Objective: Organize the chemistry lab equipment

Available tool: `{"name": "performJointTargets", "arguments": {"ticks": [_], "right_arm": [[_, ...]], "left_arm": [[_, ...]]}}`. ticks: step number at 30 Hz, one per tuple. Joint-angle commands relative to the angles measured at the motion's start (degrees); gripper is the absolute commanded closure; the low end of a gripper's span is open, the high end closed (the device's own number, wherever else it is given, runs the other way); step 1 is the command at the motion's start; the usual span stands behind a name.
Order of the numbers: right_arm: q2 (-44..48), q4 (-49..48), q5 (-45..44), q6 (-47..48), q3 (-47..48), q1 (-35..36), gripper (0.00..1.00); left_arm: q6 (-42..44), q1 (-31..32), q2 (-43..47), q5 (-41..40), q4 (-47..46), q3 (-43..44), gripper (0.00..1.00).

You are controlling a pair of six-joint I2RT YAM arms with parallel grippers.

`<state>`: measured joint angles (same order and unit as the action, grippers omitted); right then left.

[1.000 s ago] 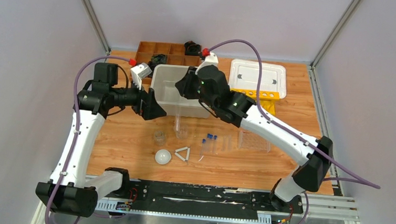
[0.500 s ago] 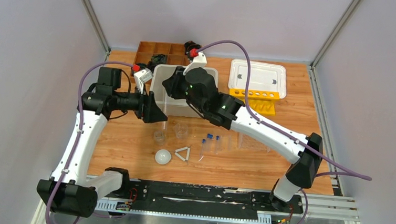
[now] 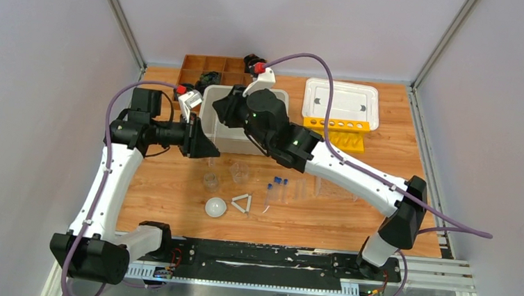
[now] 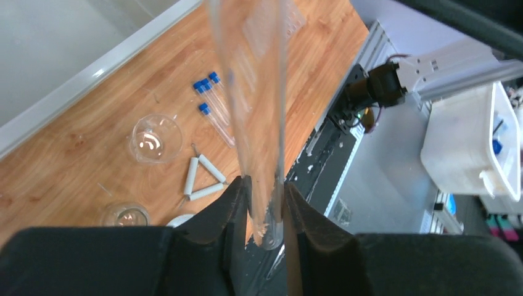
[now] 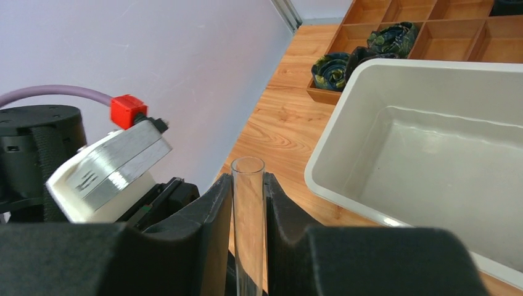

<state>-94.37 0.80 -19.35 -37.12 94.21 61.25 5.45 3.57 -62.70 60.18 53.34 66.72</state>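
Closing over the last second, the left pincer (image 4: 265, 186) now clamps the rounded end of a long clear tube (image 4: 253, 92), whose open end the right pincer (image 5: 247, 182) also grips. Nearest, the white dome (image 3: 215, 207), white triangle (image 3: 241, 203), small beakers (image 3: 210, 180) and blue-capped tubes (image 3: 277, 187) lie loose on the counter (image 3: 172, 190). Farther back, the yellow rack (image 3: 344, 134) shows no tubes, so sorting looks barely begun.
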Motion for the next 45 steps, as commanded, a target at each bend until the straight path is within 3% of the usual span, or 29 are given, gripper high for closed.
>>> {"name": "performJointTargets", "arguments": {"ticks": [1, 3, 4, 6, 8, 11, 13, 19, 30, 33, 36, 37, 39, 40, 45], "right_arm": [[1.69, -3.29, -2.25, -0.93, -1.47, 1.15, 1.00], [2.30, -2.70, -2.40, -0.91, -2.13, 1.14, 0.95], [2.44, -2.12, -2.43, -0.78, -2.27, 1.15, 0.87], [2.64, 1.24, -1.77, -0.72, -2.06, 0.85, 0.61], [2.63, 5.21, 2.03, -1.17, -1.11, -0.15, 0.45], [1.95, 11.32, 10.08, -1.50, 1.30, -2.05, 0.31], [0.66, 16.93, 14.00, -1.32, 4.35, -2.88, 0.28], [-1.60, 21.67, 22.40, 0.86, 8.39, -3.54, 0.34], [-6.94, 24.96, 29.47, 1.34, 14.43, -4.74, 0.60], [-6.76, 25.36, 30.59, 1.94, 14.83, -5.68, 0.79], [-5.31, 26.34, 31.61, 3.29, 14.85, -7.90, 0.99], [-4.40, 26.86, 30.83, 4.53, 14.48, -8.85, 1.00], [-1.66, 28.55, 25.58, 8.73, 13.49, -10.52, 1.00], [0.16, 29.14, 21.79, 11.04, 12.56, -11.32, 1.00], [10.74, 25.57, -1.93, 25.15, 3.04, -16.01, 1.00]], "left_arm": [[0.62, 0.29, 0.03, 1.63, 0.27, -0.18, 0.83], [1.05, 0.32, 0.02, 1.39, 0.23, -0.09, 0.90], [1.38, 0.31, 0.08, 1.10, 0.19, 0.00, 0.93], [2.29, 0.36, 0.47, 0.45, 0.18, 0.14, 0.96], [3.78, 0.30, 0.97, -0.37, 0.12, 0.33, 0.98], [6.99, 0.30, 2.44, -2.54, 0.10, 0.48, 1.00], [9.42, 0.36, 3.29, -3.84, 0.02, 0.20, 1.00], [12.24, 0.49, 4.27, -5.11, 0.01, -0.32, 1.00], [13.43, 0.74, 6.16, -6.66, 0.01, -1.34, 1.00], [13.64, 0.73, 6.27, -7.02, 0.05, -1.70, 1.00], [12.83, 0.73, 5.62, -8.80, 0.01, -1.75, 0.75], [12.49, 0.73, 5.50, -9.54, 0.10, -1.58, 0.64], [11.88, 0.76, 5.43, -11.41, 0.10, -1.10, 0.08], [11.68, 0.78, 5.35, -12.36, 0.16, -0.72, 0.01], [8.85, 0.73, 4.45, -16.86, 0.18, 1.70, 0.00]]}}
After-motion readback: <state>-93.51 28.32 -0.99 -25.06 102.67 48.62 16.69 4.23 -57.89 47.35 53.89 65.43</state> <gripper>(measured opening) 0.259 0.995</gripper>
